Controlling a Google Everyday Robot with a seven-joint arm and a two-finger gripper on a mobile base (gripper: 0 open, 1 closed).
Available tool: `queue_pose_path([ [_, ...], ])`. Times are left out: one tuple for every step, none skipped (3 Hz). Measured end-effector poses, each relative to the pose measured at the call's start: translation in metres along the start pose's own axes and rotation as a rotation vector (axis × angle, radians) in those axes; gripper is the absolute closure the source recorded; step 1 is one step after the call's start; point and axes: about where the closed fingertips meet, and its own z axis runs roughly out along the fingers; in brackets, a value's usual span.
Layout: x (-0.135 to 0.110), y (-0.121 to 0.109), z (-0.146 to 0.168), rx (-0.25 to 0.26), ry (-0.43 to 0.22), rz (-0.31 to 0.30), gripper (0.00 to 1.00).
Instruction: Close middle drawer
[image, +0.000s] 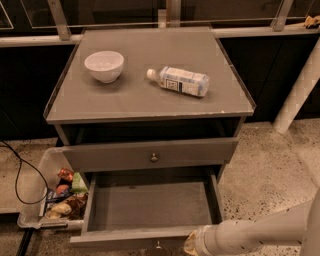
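Cream-white along its whole length: reaches in from the lower right as the arm (260, 232), slanting down and left, and ends in the pincer (191, 246) at the bottom edge. Sits right at the front panel of the middle drawer (150, 207), just right of its small round knob (158, 245). Cannot tell whether the pincer is spread or pressed together, nor whether it touches the panel.

Stands pulled well out of the grey table (140, 100), that middle drawer, wide and shallow, with its slim front nearest the camera. Directly above: a taller drawer front (110, 156) with a bigger round knob (154, 157), and a dark gap between it and the table's top.

On that top, well apart from the pincer: a white bowl (104, 65) upright at the left, and a clear plastic bottle (179, 81) lying on its side to the right. Points its white cap toward the bowl; near it, not touching.

Left of the open drawer, on the floor: a clear plastic bin (35, 190) just beside the drawer's side, with coloured packets (65, 192) inside. Further left: a black cable (15, 175) looping across the bin's left wall. Right of the table: a tilted white post (300, 85) rising from the speckled floor (270, 165).
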Motion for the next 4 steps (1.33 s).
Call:
queue_pose_path([
  [0.0, 0.0, 0.0, 0.0, 0.0, 0.0, 0.58],
  [0.0, 0.0, 0.0, 0.0, 0.0, 0.0, 0.35],
  [0.0, 0.0, 0.0, 0.0, 0.0, 0.0, 0.11],
  [-0.0013, -0.0007, 0.0025, 0.007, -0.004, -0.007, 0.0],
])
